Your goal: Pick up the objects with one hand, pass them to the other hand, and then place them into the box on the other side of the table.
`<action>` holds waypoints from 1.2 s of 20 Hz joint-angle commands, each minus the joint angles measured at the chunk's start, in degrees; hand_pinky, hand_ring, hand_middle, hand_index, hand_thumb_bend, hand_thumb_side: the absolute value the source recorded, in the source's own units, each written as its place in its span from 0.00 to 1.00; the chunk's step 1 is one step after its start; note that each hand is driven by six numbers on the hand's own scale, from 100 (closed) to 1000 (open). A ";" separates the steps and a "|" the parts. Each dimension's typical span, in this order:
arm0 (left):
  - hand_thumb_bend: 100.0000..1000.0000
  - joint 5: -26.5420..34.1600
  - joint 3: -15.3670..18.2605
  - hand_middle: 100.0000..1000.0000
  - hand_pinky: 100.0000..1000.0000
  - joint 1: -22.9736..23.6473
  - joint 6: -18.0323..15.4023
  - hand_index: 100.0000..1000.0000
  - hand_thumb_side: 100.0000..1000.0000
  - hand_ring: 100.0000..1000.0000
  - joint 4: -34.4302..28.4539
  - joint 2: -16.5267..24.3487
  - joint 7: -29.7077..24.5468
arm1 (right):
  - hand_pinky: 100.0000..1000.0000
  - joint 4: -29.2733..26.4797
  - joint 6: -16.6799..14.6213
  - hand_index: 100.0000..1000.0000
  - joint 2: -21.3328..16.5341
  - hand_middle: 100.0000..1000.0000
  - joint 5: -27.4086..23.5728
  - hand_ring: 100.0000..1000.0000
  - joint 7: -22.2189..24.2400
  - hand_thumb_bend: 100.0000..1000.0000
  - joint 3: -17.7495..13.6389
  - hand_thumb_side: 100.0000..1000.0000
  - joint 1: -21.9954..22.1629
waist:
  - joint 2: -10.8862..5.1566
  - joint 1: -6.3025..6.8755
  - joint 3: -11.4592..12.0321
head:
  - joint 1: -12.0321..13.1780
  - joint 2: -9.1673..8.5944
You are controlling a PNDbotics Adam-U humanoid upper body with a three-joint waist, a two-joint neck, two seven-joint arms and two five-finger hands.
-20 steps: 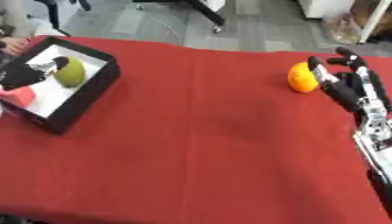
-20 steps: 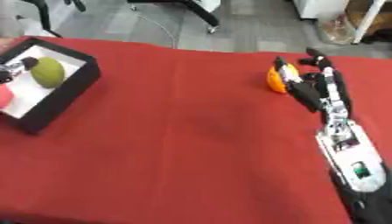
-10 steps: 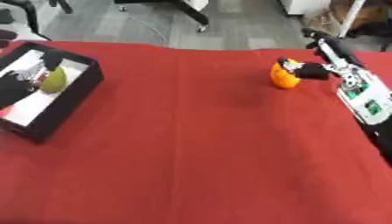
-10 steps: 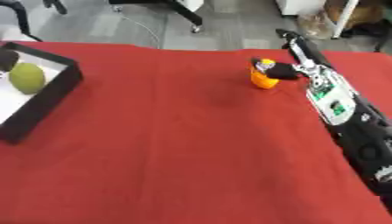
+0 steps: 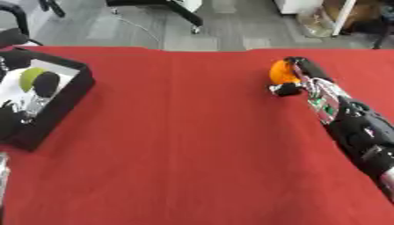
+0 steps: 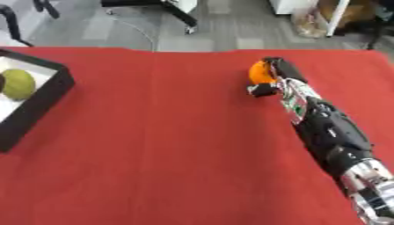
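Right hand fingers curl round a smooth round orange on the red cloth table

The right hand covers the right side of the orange, so that part of it is hidden. The box at the far left is cut off by the edge. A dark shape partly hides the green fruit.
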 commanded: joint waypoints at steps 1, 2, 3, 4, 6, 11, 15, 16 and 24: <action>0.68 -0.38 -0.36 0.71 0.71 -0.32 -0.09 0.85 0.66 0.66 -0.45 0.04 -0.54 | 0.70 0.84 4.07 0.64 -0.98 0.55 2.48 0.57 -5.40 0.16 -1.39 0.18 -1.01 | 0.23 0.80 0.03 | -0.26 -0.45; 0.68 -0.45 -0.39 0.71 0.71 -0.25 -0.05 0.85 0.66 0.66 -0.32 -0.02 -0.50 | 0.67 0.60 5.22 0.54 -0.99 0.43 2.48 0.50 -8.07 0.07 -1.73 0.16 -0.92 | 0.22 0.78 -0.05 | -0.18 -0.46; 0.68 -0.61 -0.40 0.71 0.71 -0.18 0.03 0.85 0.66 0.66 -0.17 -0.06 -0.43 | 0.64 -0.03 6.11 0.48 -1.00 0.38 1.70 0.46 -11.12 0.00 -2.10 0.15 -0.72 | 0.22 0.75 -0.15 | -0.09 -0.46; 0.68 -0.84 -0.40 0.71 0.71 -0.06 0.13 0.84 0.66 0.66 0.05 -0.11 -0.36 | 0.62 -1.00 6.62 0.44 -1.04 0.33 0.19 0.44 -14.12 0.00 -2.23 0.13 -0.45 | 0.21 0.69 -0.30 | 0.04 -0.43; 0.67 -1.26 -0.66 0.71 0.71 0.38 0.41 0.84 0.65 0.65 0.83 -0.18 -0.34 | 0.58 -4.12 6.63 0.34 -1.24 0.24 -3.91 0.39 -18.83 0.00 -1.58 0.06 0.21 | 0.10 0.49 -0.67 | 0.45 -0.31; 0.62 -3.44 -2.65 0.71 0.71 1.66 0.28 0.84 0.61 0.66 4.59 -0.32 -0.72 | 0.54 -23.42 5.80 0.33 -0.59 0.21 -17.33 0.37 -20.24 0.00 3.18 0.03 2.73 | -0.29 -0.11 -2.18 | 3.03 0.16; 0.59 -7.60 -5.53 0.73 0.73 1.34 -1.46 0.85 0.58 0.70 8.96 -0.55 -0.22 | 0.52 -46.28 7.66 0.33 3.96 0.22 -26.83 0.37 -16.26 0.00 7.61 0.05 4.81 | -0.49 -0.25 -3.65 | 5.15 0.75; 0.59 -8.80 -6.35 0.73 0.73 0.88 -2.16 0.85 0.58 0.70 10.15 -0.64 0.00 | 0.52 -50.95 8.42 0.33 5.40 0.22 -28.44 0.37 -14.68 0.00 8.61 0.06 5.26 | -0.54 -0.26 -3.97 | 5.49 0.83; 0.58 -17.81 -12.69 0.76 0.76 -8.16 -8.89 0.87 0.57 0.74 16.60 -1.99 1.24 | 0.49 -59.87 12.93 0.34 18.44 0.23 -38.29 0.35 -4.72 0.00 17.42 0.05 8.03 | -0.83 -0.26 -5.47 | 6.38 0.83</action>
